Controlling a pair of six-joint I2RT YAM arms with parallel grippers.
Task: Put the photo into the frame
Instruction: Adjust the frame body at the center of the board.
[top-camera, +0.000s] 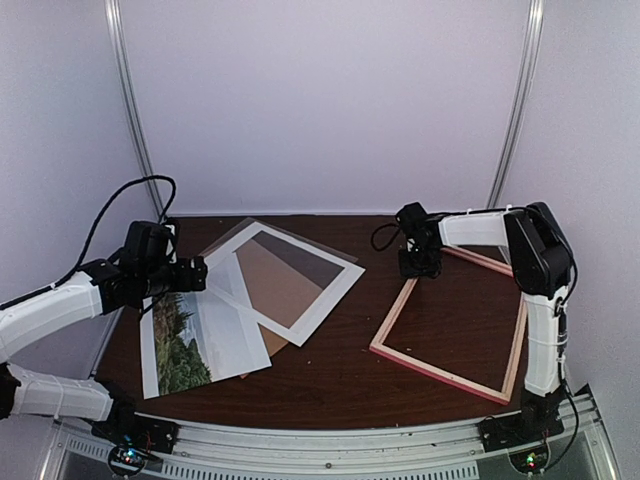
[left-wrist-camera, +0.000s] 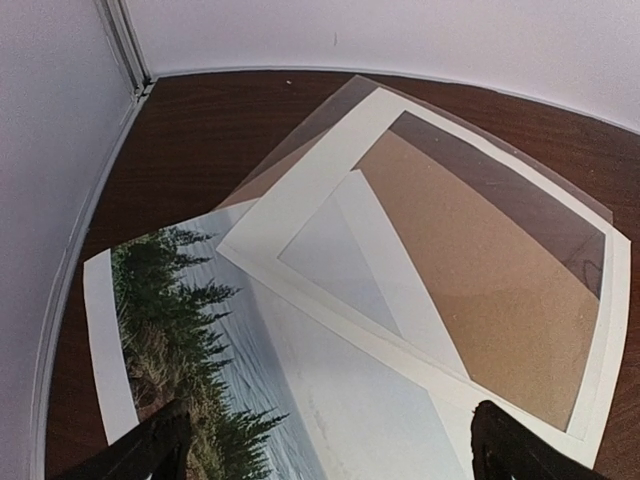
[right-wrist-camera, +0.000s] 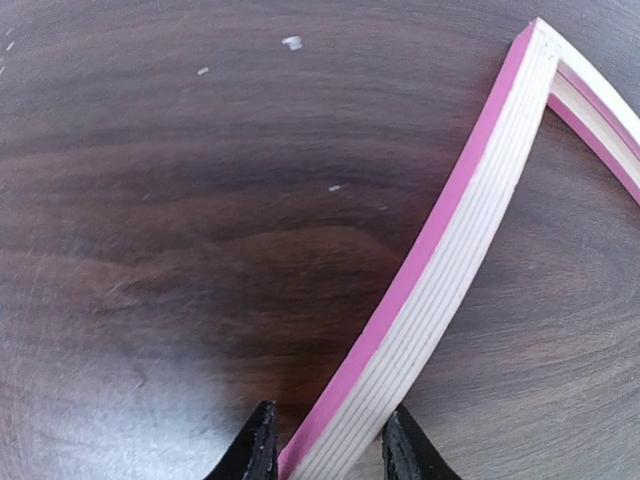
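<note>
The photo (top-camera: 190, 340) lies face up at the table's front left, its trees and water showing in the left wrist view (left-wrist-camera: 200, 330), with one corner tucked under the white mat. My left gripper (top-camera: 195, 273) hovers over the photo's far edge, open wide (left-wrist-camera: 330, 440), with nothing between its fingers. The frame (top-camera: 440, 368) lies on the table at the right, pale wood up and pink along its edge (right-wrist-camera: 450, 250). My right gripper (top-camera: 420, 265) is down at the frame's far-left corner region, its two fingers pressed on either side of one rail (right-wrist-camera: 325, 440).
A white mat (top-camera: 320, 300) with a rectangular window lies between photo and frame, over a brown backing board (top-camera: 280, 285) and a clear sheet (top-camera: 228, 243). In the left wrist view the mat (left-wrist-camera: 300, 200) and board (left-wrist-camera: 480, 280) fill the right side. White walls stand behind the dark wooden table (top-camera: 340, 370).
</note>
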